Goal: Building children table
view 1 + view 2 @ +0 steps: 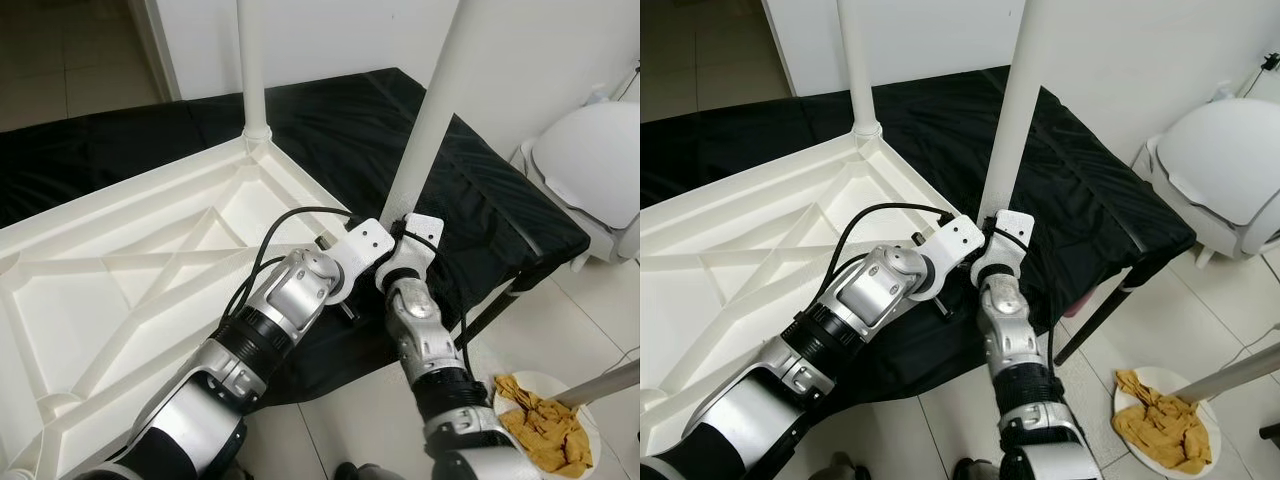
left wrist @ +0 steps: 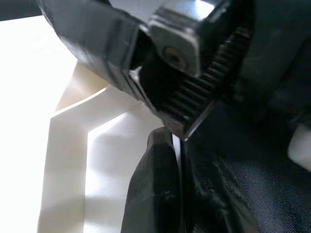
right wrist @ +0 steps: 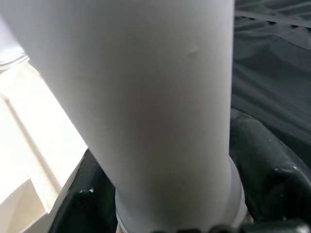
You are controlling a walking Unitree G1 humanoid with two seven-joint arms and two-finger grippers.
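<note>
A white tabletop point(image 1: 110, 215) lies upside down on a black mat point(image 1: 470, 200), ribs facing up. One white leg point(image 1: 253, 70) stands upright in its far corner socket. A second white leg point(image 1: 430, 110) rises at a slant from the near right corner. My right gripper point(image 3: 170, 194) is shut on the base of that leg, black fingers point(image 3: 265, 170) on both sides of it. Right beside it, my left gripper point(image 2: 176, 145) has its fingers point(image 2: 155, 194) pressed together over a thin white strip of the tabletop's rim at the same corner.
A white rounded lidded object point(image 1: 590, 165) stands to the right against the wall. On the tiled floor at lower right a white plate point(image 1: 505, 382) holds a yellow cloth point(image 1: 545, 425), with a metal rod point(image 1: 605, 383) above it. The mat's edge drops off near my arms.
</note>
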